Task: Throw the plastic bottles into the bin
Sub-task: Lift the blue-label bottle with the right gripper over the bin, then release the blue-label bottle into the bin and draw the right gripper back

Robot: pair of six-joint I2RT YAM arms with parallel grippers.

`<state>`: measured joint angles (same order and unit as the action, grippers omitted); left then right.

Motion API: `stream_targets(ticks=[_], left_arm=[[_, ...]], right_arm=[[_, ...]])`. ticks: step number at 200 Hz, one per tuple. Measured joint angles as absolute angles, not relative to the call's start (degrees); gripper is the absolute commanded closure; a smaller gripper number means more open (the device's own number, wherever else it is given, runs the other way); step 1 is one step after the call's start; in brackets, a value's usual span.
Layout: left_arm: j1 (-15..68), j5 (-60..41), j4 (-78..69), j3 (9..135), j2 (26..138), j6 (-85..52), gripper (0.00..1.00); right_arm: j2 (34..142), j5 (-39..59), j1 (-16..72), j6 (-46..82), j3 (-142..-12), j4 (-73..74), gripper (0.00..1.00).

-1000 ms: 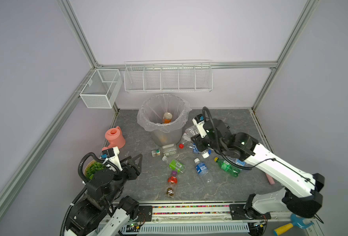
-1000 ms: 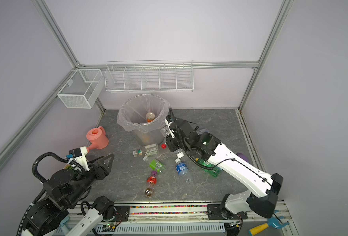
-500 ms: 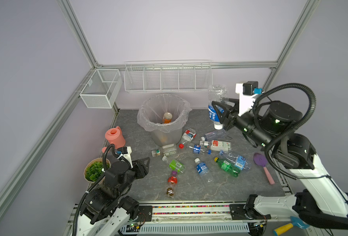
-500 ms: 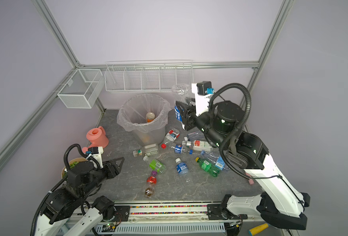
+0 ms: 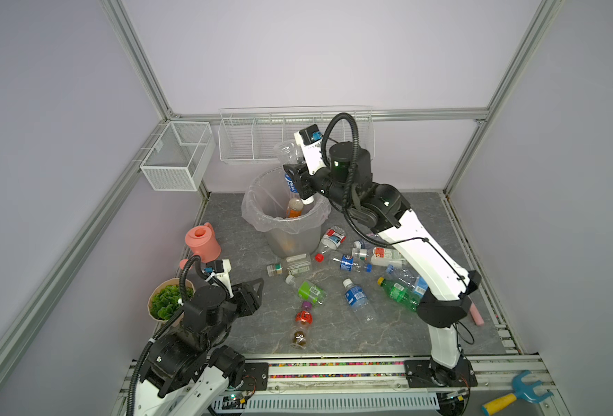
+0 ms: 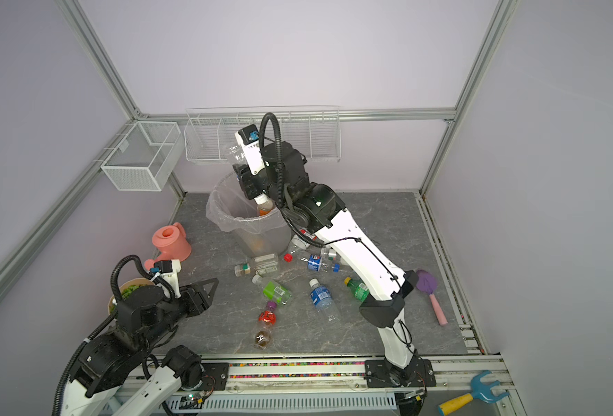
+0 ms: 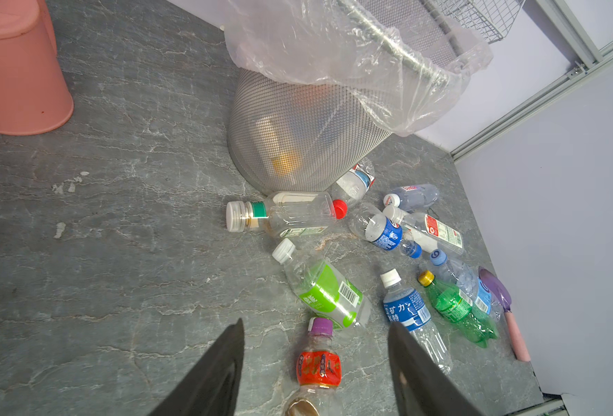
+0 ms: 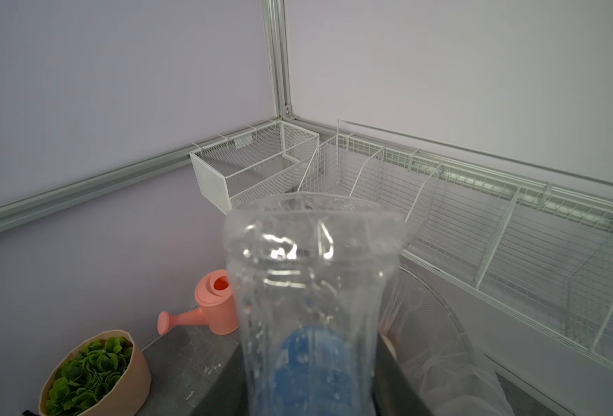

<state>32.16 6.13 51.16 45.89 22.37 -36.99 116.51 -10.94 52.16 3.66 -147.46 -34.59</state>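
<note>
The right fingers (image 5: 299,178) have lifted a blue-labelled bottle (image 5: 286,153) off the desk to above the bin (image 5: 261,219). It looks ready to drop. The left fingers (image 7: 222,360) stand apart, empty.

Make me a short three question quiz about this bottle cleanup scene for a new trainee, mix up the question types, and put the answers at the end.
1. True or false: the right pincer is shut on a clear blue-labelled bottle.
2. In both top views, the binned bottle standing inside the bin looks: A) orange B) green C) purple.
3. Short answer: is the left pincer open or shut?
Key: 1 true; 2 A; 3 open.
</note>
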Motion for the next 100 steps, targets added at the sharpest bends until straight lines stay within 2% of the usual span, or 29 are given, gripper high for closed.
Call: stream_targets(ticks=[9,19,24,28,30,34,41,53,100], left_arm=[[32.2,6.2,51.3,45.9,22.1,-37.1,0.37],[32.2,6.2,51.4,45.9,21.8,-37.1,0.37],[32.2,6.2,51.5,45.9,21.7,-37.2,0.37],[32.2,6.2,51.6,45.9,21.6,-37.2,0.37],[32.2,6.2,51.6,45.9,21.6,-37.3,0.37],[32.2,6.2,51.6,45.9,21.5,-37.3,0.37],[32.2,6.2,51.7,45.9,21.3,-37.3,0.37],[32.2,6.2,51.8,45.9,20.9,-37.4,0.37],[32.2,6.3,52.0,46.3,20.8,-37.5,0.37]], right_arm=[[118.4,-9.5,51.1,4.7,-148.2,-35.2,0.66],[120.2,-7.7,49.5,6.2,-148.5,-35.6,0.57],[121.1,-6.8,48.8,7.1,-148.6,-35.8,0.48],[121.5,-6.3,48.2,7.4,-148.6,-35.9,0.35],[121.9,-5.8,47.9,7.9,-148.7,-36.0,0.25],[122.4,-5.3,47.4,8.4,-148.9,-36.2,0.13],[123.5,-4.1,46.4,9.3,-149.2,-36.6,0.05],[125.2,-2.8,45.1,10.6,-150.4,-38.0,0.01],[124.7,-1.7,45.1,11.6,-151.1,-39.4,0.01]])
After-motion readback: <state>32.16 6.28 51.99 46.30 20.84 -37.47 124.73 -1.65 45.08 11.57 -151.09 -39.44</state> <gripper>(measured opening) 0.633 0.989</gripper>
